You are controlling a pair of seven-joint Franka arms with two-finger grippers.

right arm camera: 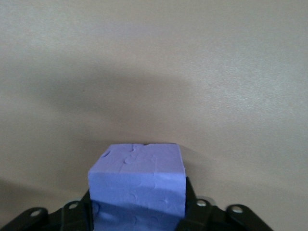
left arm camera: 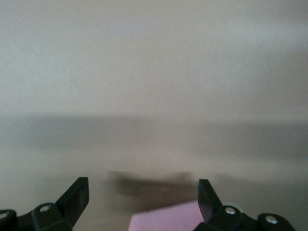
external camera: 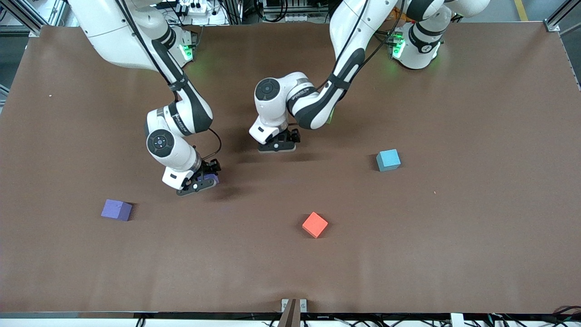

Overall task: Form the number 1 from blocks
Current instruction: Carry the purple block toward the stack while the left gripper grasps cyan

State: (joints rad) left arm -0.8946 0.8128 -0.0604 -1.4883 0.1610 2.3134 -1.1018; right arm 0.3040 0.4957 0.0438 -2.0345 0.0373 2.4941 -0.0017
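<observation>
My right gripper (external camera: 199,183) is closing on a purple block (right arm camera: 137,185) low over the table toward the right arm's end; its fingers are on both sides of the block. A second purple block (external camera: 116,210) lies on the table nearer the front camera. My left gripper (external camera: 278,146) stands open near the table's middle. A pink block (left arm camera: 166,219) sits between its spread fingers (left arm camera: 77,195), touching neither, and is hidden under the hand in the front view. A red block (external camera: 315,224) and a light blue block (external camera: 388,160) lie apart on the table.
A sliver of a green cube (external camera: 330,117) shows past the left arm's forearm. The brown table (external camera: 454,236) stretches bare toward the left arm's end and along the front edge.
</observation>
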